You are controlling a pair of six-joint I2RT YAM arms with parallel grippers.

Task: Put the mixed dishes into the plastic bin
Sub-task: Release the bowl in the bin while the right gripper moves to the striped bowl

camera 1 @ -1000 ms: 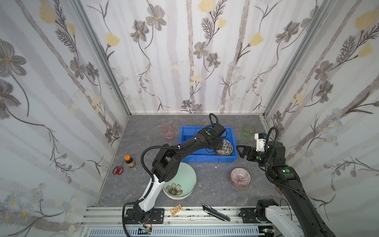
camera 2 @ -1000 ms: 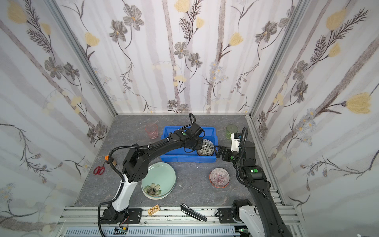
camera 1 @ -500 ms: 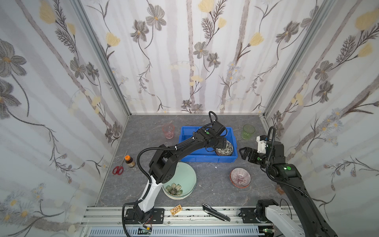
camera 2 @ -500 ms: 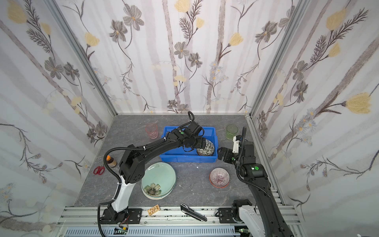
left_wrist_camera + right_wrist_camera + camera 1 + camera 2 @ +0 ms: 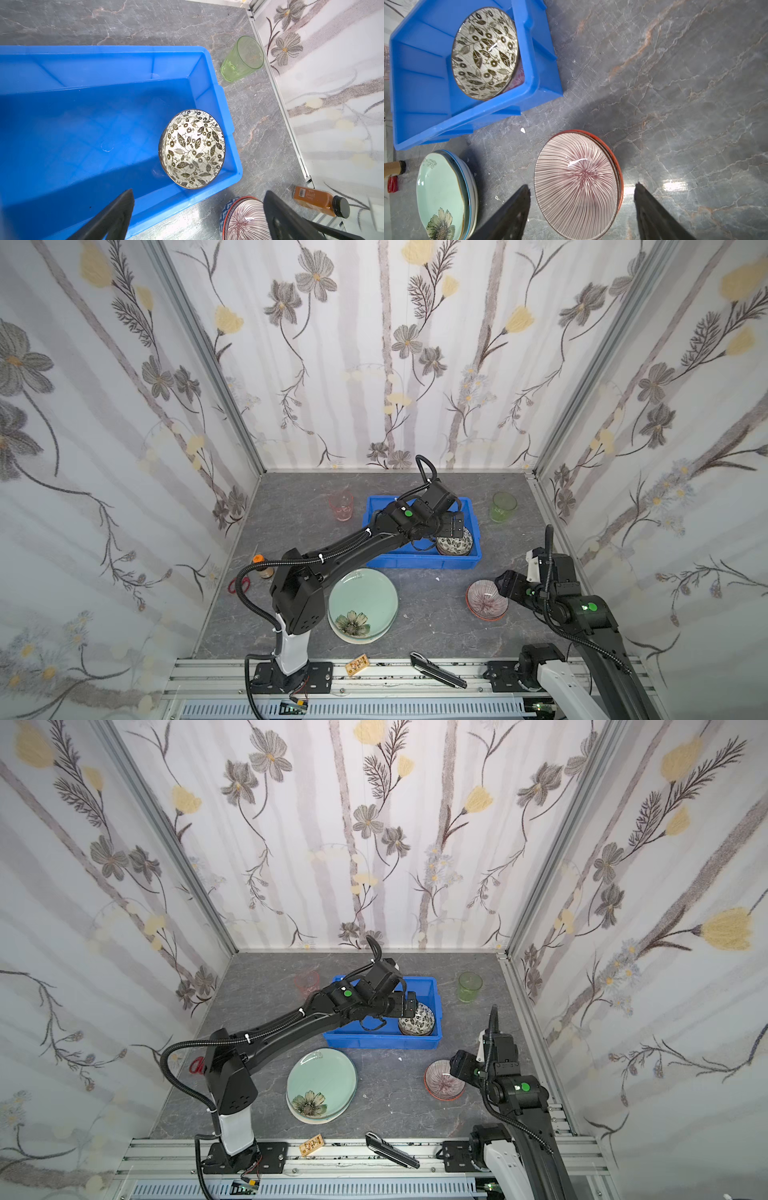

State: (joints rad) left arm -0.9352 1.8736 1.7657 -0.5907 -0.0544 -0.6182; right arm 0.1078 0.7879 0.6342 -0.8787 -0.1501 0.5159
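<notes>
A: While lying long-axis left-right, holds what?
B: One black-white bowl (image 5: 192,148), mouth up, at right end of blue bin (image 5: 419,562). Outside, two: pink tumbler (image 5: 340,507), green tumbler (image 5: 504,507). Left gripper (image 5: 198,194) spread, empty; right gripper (image 5: 581,186) spread above striped bowl (image 5: 485,600).

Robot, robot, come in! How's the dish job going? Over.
Left gripper open over blue bin; black-white bowl inside. Right gripper open above striped bowl, not gripping. Nothing blocking.

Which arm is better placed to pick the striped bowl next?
Right. The right gripper is open with its jaws above the striped bowl on the table. The left gripper is over the blue bin, farther away.
</notes>
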